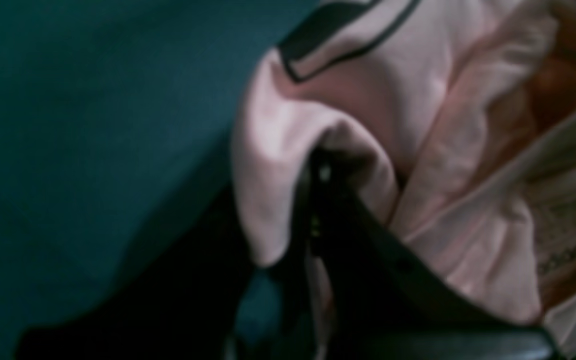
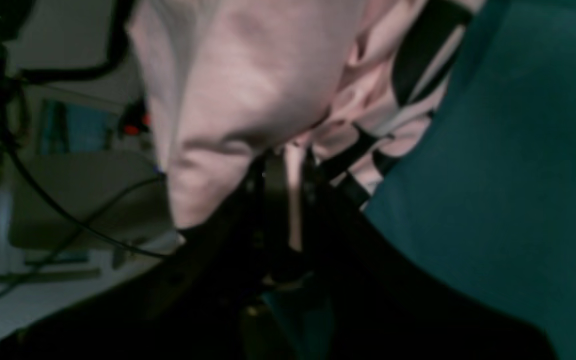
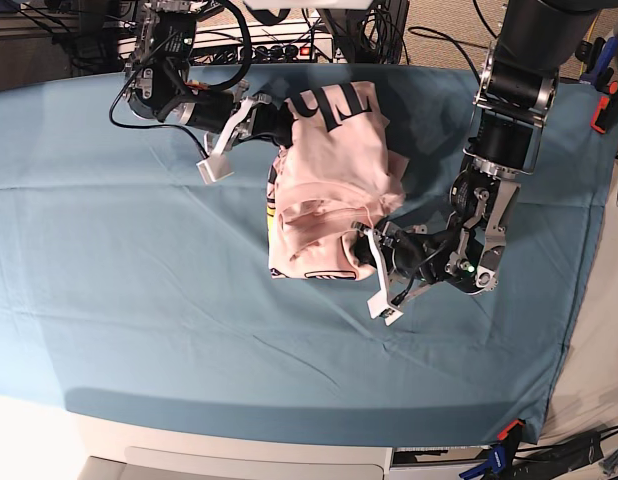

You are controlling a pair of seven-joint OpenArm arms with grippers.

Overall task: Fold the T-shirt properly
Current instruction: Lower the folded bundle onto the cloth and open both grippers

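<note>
Both grippers, left gripper (image 3: 374, 243) and right gripper (image 3: 272, 125), pinch the bunched T-shirt (image 3: 329, 175)

Base view evenly lit and sharp, only soft shadows on the teal table cloth (image 3: 139, 300) beside the T-shirt (image 3: 334, 170). Both wrist views dim, blurry, low contrast. Dark mass below the T-shirt (image 1: 368, 100) is underexposed, detail lost; printed area right of it possibly out of focus.
</note>
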